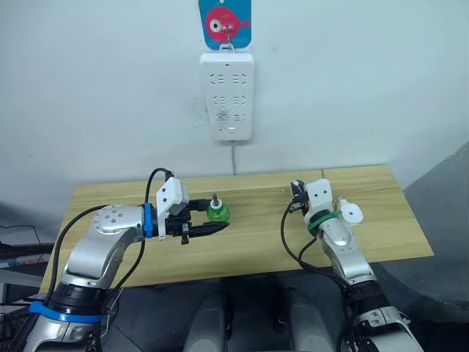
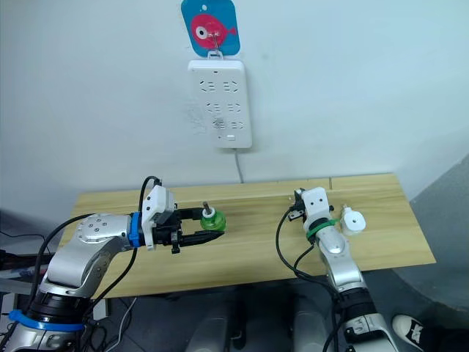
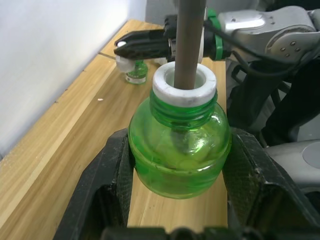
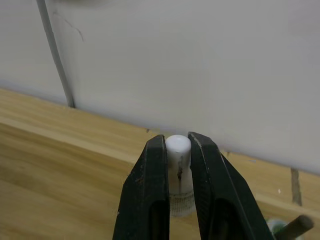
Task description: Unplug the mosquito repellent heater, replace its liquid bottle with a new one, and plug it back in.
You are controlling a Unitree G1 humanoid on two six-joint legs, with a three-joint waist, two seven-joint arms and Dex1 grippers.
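Grippers both loaded. Left gripper [image 3: 176,200] clamped on a green liquid bottle [image 1: 218,212], lower centre-left of the head view. Right gripper [image 4: 177,165] pinched on a white cap [image 4: 178,150]. Mosquito repellent heater [image 1: 350,213] beside the right wrist, centre-right. Power strip [image 1: 228,95] on the wall, top centre.

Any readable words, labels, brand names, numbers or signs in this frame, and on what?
None can be read.
Blue hanger card above the power strip: a red fish picture, no legible words.
Power strip: sockets and a small mark near its lower edge, too small to read.
Green bottle in the left claw: no label showing.
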